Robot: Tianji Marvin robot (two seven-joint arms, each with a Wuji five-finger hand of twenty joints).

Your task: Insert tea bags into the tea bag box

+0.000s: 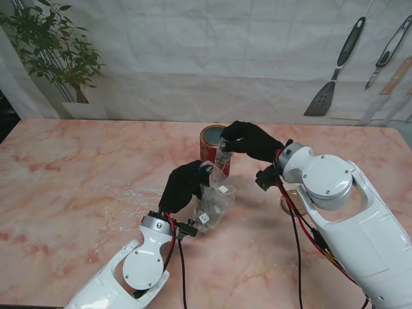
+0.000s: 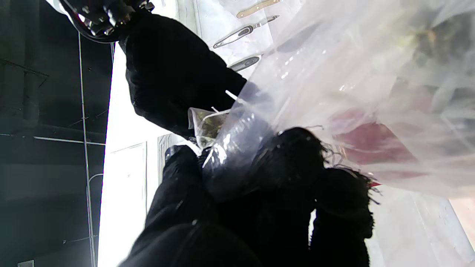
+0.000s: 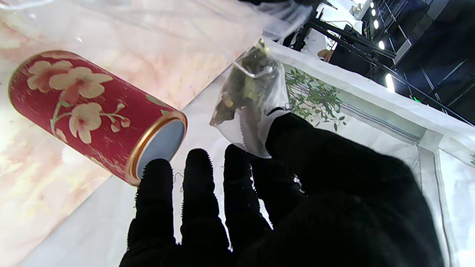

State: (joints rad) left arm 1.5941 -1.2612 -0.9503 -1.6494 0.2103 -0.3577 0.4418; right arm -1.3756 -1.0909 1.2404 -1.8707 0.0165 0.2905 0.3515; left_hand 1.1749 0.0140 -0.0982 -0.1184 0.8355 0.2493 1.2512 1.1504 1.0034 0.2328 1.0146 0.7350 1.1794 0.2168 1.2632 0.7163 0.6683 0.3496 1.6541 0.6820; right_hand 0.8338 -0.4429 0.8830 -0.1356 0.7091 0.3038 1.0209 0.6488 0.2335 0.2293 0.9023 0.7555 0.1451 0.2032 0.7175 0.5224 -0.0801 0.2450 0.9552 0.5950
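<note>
The tea bag box is a red round canister with gold flowers, standing open-topped at the table's middle; it also shows as the canister. My right hand hovers at its rim, pinching a mesh tea bag of dried leaves between thumb and forefinger; the other fingers are spread. My left hand is nearer to me, shut on the top of a clear plastic bag holding more tea bags. The plastic bag fills much of the left wrist view.
A small round dish or lid lies partly hidden behind my right forearm. A crumpled clear film lies on the pink marble table to the left. Backdrop cloth with printed utensils hangs at the far edge.
</note>
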